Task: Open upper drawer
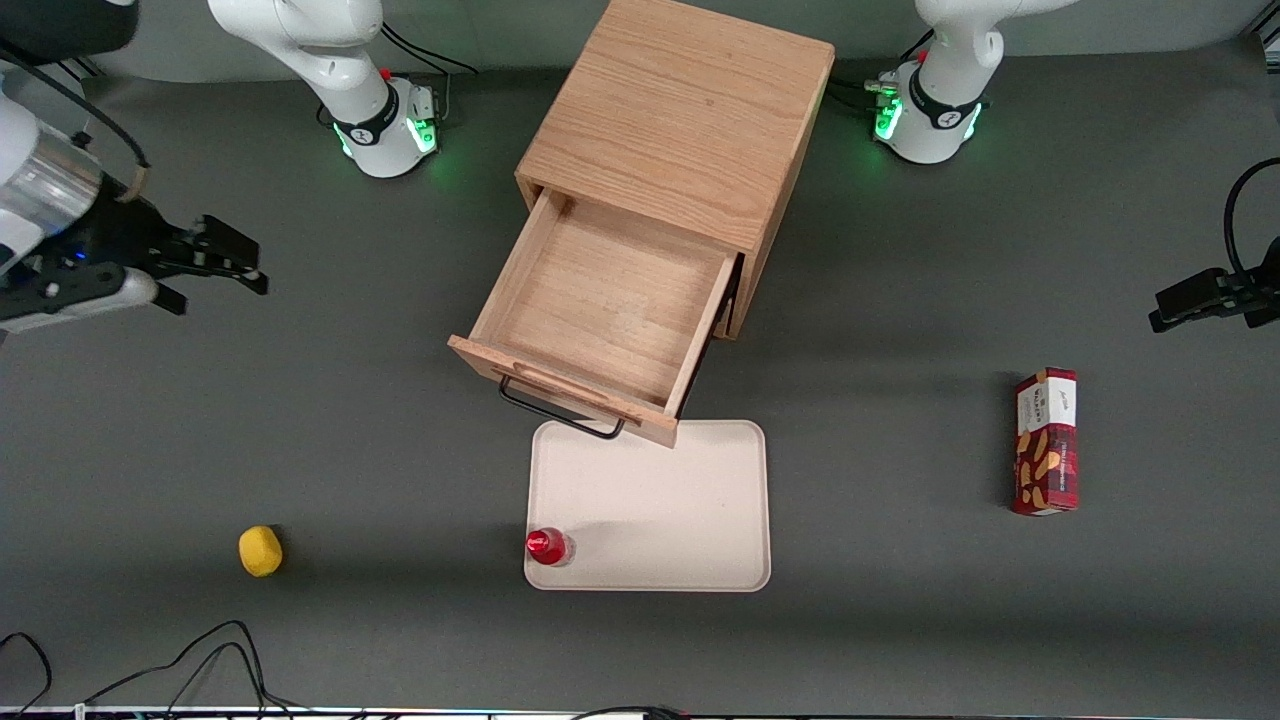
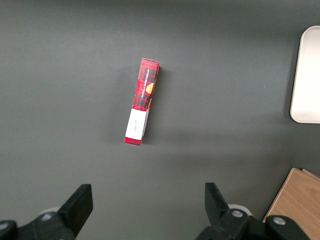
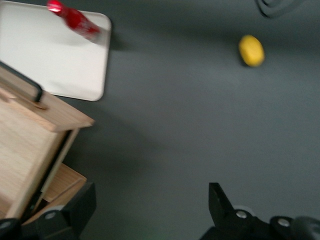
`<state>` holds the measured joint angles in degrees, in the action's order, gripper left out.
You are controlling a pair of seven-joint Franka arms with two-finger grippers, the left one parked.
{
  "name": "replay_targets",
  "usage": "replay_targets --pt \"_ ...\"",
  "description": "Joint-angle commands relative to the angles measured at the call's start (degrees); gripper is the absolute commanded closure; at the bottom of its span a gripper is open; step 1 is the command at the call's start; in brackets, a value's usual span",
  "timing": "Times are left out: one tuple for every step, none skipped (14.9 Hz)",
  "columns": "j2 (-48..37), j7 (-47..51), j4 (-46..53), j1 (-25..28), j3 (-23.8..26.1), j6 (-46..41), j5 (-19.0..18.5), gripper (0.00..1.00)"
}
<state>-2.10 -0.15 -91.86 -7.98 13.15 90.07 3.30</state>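
So the gripper (image 1: 215, 265) is hanging up off the dark table (image 1: 350, 420) at the working arm's end, well apart from the cabinet (image 1: 690, 120), and it isn't holding anything. Fingers are spread wide, nothing between them; you can see the gap clearly in the right wrist view (image 3: 150, 212).

Closer to the front camera there's a yellow lemon (image 1: 260, 551) sitting by itself on the table, well apart from everything else.

Moving along, the upper drawer (image 1: 600, 310) is pulled way out of the oak cabinet. Its inside is bare wood, and the thin black wire handle (image 1: 560, 412) runs across its front. The drawer front overhangs the edge of a cream tray (image 1: 680, 510) that lies flat on the table just in front of the cabinet. A small red bottle (image 1: 548, 547) sits on the tray at the corner nearest the camera, on the lemon's side.

Toward the parked arm's end, a red snack box (image 1: 1046, 441) lies on the table, well apart from the tray.
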Motion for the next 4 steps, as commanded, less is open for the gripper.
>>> replay_targets --pt "-2.46 3.58 -2.01 -0.28 0.04 -1.65 -3.99 0.00" --pt "-2.64 3.58 -2.01 -1.41 0.04 -1.65 -4.00 0.00" --pt "-2.55 3.06 -2.10 -1.86 -0.05 -1.65 -4.00 0.00" --pt "-2.47 2.97 -2.18 -1.95 -0.05 -1.65 -4.00 0.00"
